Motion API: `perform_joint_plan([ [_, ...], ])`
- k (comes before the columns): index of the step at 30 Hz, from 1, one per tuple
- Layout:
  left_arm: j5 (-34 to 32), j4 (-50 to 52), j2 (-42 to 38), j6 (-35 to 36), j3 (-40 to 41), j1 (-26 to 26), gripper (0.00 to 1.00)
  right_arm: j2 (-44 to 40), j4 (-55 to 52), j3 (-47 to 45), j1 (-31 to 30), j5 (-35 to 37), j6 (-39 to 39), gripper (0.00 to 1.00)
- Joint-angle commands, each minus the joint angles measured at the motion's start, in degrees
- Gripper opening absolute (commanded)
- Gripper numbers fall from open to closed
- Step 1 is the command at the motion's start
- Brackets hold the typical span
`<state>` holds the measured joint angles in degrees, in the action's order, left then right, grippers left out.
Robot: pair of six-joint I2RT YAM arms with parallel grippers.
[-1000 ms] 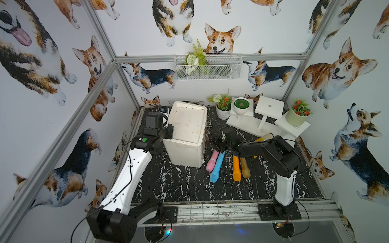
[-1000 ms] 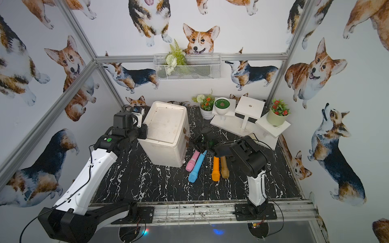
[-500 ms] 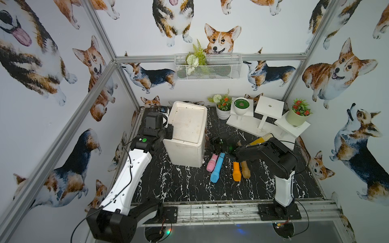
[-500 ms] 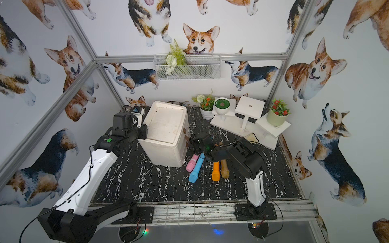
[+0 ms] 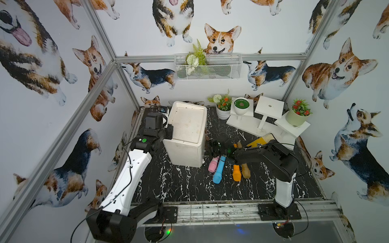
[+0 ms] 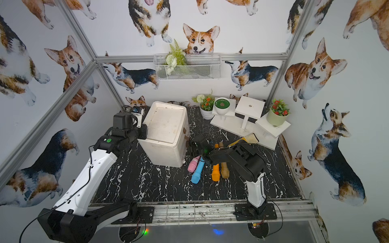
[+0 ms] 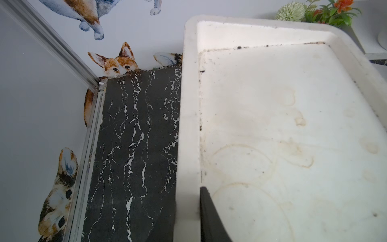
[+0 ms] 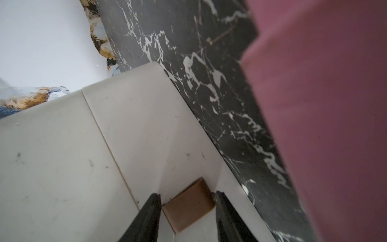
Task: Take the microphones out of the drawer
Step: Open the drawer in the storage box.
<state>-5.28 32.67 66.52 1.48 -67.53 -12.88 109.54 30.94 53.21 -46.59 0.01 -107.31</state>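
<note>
In both top views we see the white plastic drawer cabinet (image 5: 185, 134) standing on the black marble-patterned tabletop (image 5: 185, 187). Its drawers are pushed in, so any microphone inside is hidden from us. Four toy microphones lie outside it, side by side near its handled face: the pink microphone (image 5: 213, 165), the blue microphone (image 5: 219, 172), the orange microphone (image 5: 236, 175) and the tan microphone (image 5: 245, 171).

Only the right wrist view shows the grip. There the right gripper (image 8: 187, 193) has its black fingers (image 8: 150, 211) parted on either side of the small brown drawer handle (image 8: 188, 206), close against it but not clenched. A broad blurred pink shape (image 8: 324, 115) sits too near that camera for us to identify.

Only the left wrist view shows the cabinet's recessed, ring-stained top, with one black finger (image 7: 209, 218) lying just inside the rim. The left gripper (image 5: 168, 132) is closed on that top edge.

The white wire basket (image 5: 210, 70) on the back wall holds a green fern and a white flower. On and beside the white stepped stand (image 5: 252, 126), the white pot (image 5: 223, 113) holds orange flowers, the white bowl (image 5: 241, 108) has a green filling, and the pale green pot (image 5: 295, 120) holds red flowers.
</note>
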Motion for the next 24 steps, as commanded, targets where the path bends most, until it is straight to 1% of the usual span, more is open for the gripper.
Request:
perform_joint_plan([
  [1, 0.8, 6.3, 0.0, 2.1, 0.4, 0.0, 0.0, -0.8, -3.4, 0.0, -0.3, 1.0, -1.0, 0.47],
  [5, 1.1, 6.2, 0.0, 1.8, 0.5, 0.0, 0.0, 1.5, -0.5, 0.6, -0.3, 0.4, -2.3, 0.44],
  [7, 1.1, 6.3, -0.2, 1.9, 0.5, 0.0, 0.0, 2.5, -0.6, 0.9, -0.3, 0.6, -2.6, 0.44],
  [10, 1.0, 6.4, -0.6, 2.1, 0.7, 0.0, 0.0, 4.0, 3.4, 0.6, -0.3, 1.7, -3.6, 0.44],
  [13, 0.8, 6.3, -0.9, 2.2, 1.1, 0.0, 0.0, 5.4, 7.6, 0.7, -0.3, 2.0, -4.2, 0.4],
  [15, 0.9, 6.2, -0.8, 2.1, 1.3, 0.1, 0.0, 6.0, 8.4, 1.3, -0.5, 1.3, -4.6, 0.38],
  [17, 0.8, 6.0, -0.7, 2.0, 1.3, 0.1, 0.0, 6.2, 9.0, 1.1, -0.9, 1.6, -5.1, 0.32],
  [22, 0.9, 5.9, -0.6, 2.1, 1.3, 0.2, 0.0, 5.9, 9.3, -0.4, -1.2, 3.1, -6.0, 0.1],
  [24, 0.7, 6.0, -0.6, 2.3, 1.2, 0.3, 0.0, 5.8, 9.3, -1.0, -1.2, 3.5, -5.9, 0.03],
])
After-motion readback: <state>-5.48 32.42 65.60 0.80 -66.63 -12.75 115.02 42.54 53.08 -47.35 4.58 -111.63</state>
